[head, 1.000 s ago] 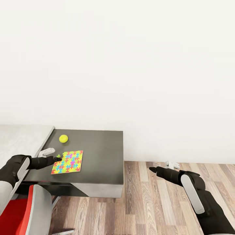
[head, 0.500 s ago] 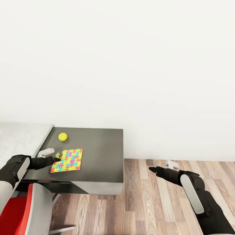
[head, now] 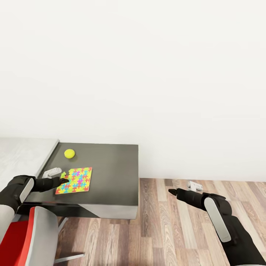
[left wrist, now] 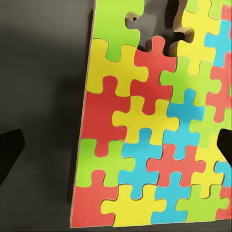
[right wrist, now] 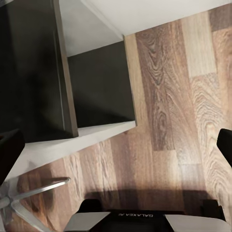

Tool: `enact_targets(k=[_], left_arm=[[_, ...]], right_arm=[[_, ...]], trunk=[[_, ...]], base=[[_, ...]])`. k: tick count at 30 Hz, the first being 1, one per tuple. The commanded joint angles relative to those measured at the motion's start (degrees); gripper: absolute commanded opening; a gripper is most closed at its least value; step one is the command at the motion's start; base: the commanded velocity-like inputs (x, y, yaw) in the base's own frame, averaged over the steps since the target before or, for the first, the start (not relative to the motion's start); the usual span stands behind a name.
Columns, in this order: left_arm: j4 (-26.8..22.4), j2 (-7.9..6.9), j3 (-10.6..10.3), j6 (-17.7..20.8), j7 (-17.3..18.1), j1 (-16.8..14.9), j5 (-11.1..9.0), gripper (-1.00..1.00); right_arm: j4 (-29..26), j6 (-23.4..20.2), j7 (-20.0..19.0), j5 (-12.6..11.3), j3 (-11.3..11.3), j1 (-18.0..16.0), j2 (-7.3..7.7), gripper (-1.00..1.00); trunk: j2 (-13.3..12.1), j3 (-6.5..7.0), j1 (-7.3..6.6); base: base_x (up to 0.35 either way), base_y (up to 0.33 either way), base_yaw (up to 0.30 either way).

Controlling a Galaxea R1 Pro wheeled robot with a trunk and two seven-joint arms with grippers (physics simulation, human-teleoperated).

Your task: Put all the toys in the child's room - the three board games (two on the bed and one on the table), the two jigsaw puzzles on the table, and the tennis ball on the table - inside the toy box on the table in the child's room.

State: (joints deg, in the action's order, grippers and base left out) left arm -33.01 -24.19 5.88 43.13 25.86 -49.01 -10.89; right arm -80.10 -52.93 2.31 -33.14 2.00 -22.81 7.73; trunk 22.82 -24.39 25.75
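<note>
Landmark: the jigsaw puzzle (head: pixel 74 180), a flat multicoloured board lying on the dark tabletop (head: pixel 111 173)

Far left of the puzzle, a red chair (head: pixel 22 240) with a grey edge sits below the tabletop's near edge. A lighter grey surface (head: pixel 22 155) adjoins the tabletop on the side away from the wall corner.

Left pincer (head: pixel 63 180) at the puzzle's left edge, low over the tabletop. In the left wrist view its two dark fingertips (left wrist: pixel 9 150) stand far apart, one out over bare tabletop, the other over the puzzle (left wrist: pixel 150 130); jaws wide, nothing between them. One piece is missing at the puzzle's far corner.

The small pale grey shape just beside the puzzle's left far corner is part of my left arm.

Tennis ball (head: pixel 69 153), yellow-green, beyond the puzzle toward the wall, well apart from it, alone on the tabletop.

Right of the puzzle, off the tabletop, the right pincer (head: pixel 172 191) hangs over the wood floor (head: pixel 166 229). In the right wrist view its fingertips (right wrist: pixel 10 154) sit at opposite edges: wide, holding nothing

The small white shape seen against the floor by the wall is part of my right arm
</note>
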Motion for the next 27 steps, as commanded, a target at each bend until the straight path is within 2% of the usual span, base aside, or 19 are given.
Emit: enact_targets(k=[1,9,27], left_arm=[[0.0,0.02,0.2,0.4,0.1,0.0,-0.1,1.0],[0.0,0.02,0.2,0.4,0.2,0.0,-0.1,1.0],[0.0,0.02,0.2,0.4,0.1,0.0,-0.1,1.0]], right_arm=[[0.0,-0.2,0.2,-0.3,0.0,0.0,0.01,1.0],[-0.1,-0.1,0.2,-0.3,0.0,0.0,0.01,1.0],[-0.1,0.3,0.2,-0.3,-0.1,0.0,0.09,1.0]], trunk=[[0.1,-0.09,0.03],[0.1,-0.11,0.03],[0.1,-0.11,0.03]], base=[[0.0,-0.162,0.0],[0.0,-0.108,0.0],[0.0,-0.006,0.0]])
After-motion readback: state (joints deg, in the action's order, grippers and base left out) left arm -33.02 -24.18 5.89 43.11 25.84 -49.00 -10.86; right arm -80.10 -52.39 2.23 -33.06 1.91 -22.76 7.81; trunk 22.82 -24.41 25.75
